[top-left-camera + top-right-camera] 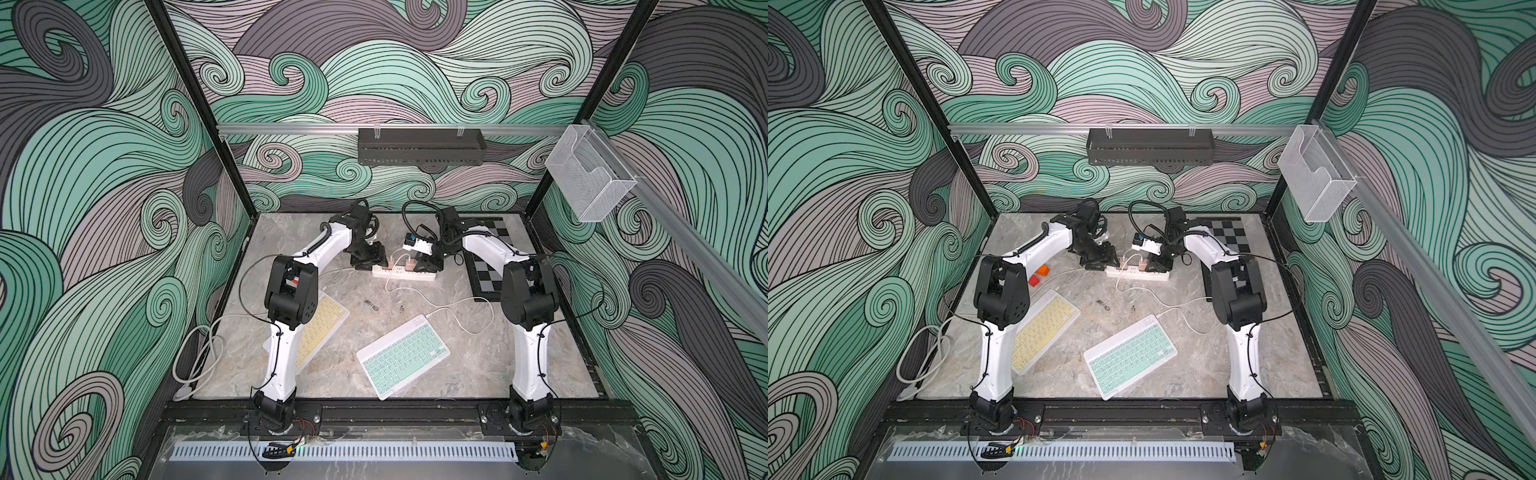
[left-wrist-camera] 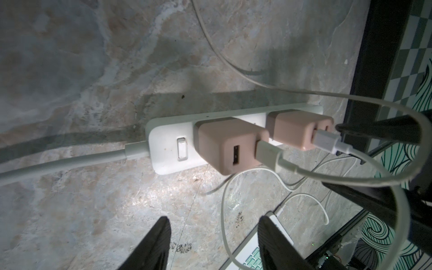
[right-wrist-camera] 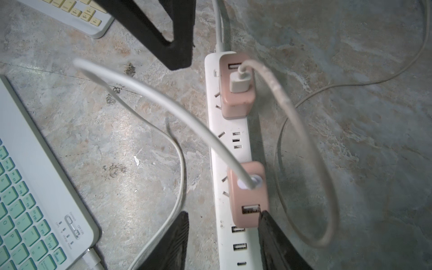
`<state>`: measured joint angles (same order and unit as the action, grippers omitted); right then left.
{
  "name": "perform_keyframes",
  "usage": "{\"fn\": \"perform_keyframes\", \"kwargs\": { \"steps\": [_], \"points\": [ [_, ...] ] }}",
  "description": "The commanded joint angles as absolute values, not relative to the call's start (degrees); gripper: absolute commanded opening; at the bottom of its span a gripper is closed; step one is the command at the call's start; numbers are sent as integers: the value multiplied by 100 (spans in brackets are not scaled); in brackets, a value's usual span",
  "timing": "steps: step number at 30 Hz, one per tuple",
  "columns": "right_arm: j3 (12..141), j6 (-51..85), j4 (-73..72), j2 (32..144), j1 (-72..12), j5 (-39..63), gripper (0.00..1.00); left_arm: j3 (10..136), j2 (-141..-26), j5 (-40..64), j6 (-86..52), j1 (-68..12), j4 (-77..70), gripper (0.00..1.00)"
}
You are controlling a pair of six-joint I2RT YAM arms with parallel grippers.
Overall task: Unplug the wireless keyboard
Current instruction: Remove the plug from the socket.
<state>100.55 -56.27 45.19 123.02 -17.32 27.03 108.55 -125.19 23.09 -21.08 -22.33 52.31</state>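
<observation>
Marble tabletop [image 1: 332,382] – green keyboard [image 1: 402,360] lies well apart from power strip [image 1: 403,272], robot side. Left gripper [image 2: 214,218] & right gripper [image 3: 223,214] jaws apart, empty. Cable [image 3: 168,105] limp – prob. grip stiff pink charger [image 3: 251,198] instead

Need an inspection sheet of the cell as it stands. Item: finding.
Surface: marble-look tabletop, a few dark stains.
Job's things: green keyboard; yellow keyboard; white power strip carrying a pink charger by the switch and a second pink charger.
Clutter: checkered board; orange block; red block.
Grippers: left gripper open, holding nothing, near the strip's switch end; right gripper open, one finger against the second charger.
Cables: a USB cable in each charger; green keyboard's cable plugged in; strip cord coils past the table's left edge.
Surroundings: wave-pattern walls; black tray; clear holder.
</observation>
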Motion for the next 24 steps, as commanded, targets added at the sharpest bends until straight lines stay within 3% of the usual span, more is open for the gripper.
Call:
{"fn": "perform_keyframes", "kwargs": {
  "steps": [1, 8, 14, 21, 24],
  "points": [
    [10064, -5658, 4669, 12437, -1774, 2747, 50, 11108, -12636, 2450, -2189, -2289, 5417, 61],
    [10157, -5766, 4703, 12520, -1802, 2693, 52, 11583, -12921, 2306, -2323, -2311, 5800, 59],
    [10693, -6059, 5065, 12916, -1785, 2693, 49, 12253, -13354, 2350, -2604, -2322, 6382, 45],
    [10773, -6190, 5068, 13007, -1775, 2638, 52, 12410, -13506, 2462, -2613, -2351, 6522, 43],
    [10849, -6214, 5070, 13073, -1775, 2590, 49, 12384, -13498, 2507, -2624, -2339, 6515, 44]
  ]
}}
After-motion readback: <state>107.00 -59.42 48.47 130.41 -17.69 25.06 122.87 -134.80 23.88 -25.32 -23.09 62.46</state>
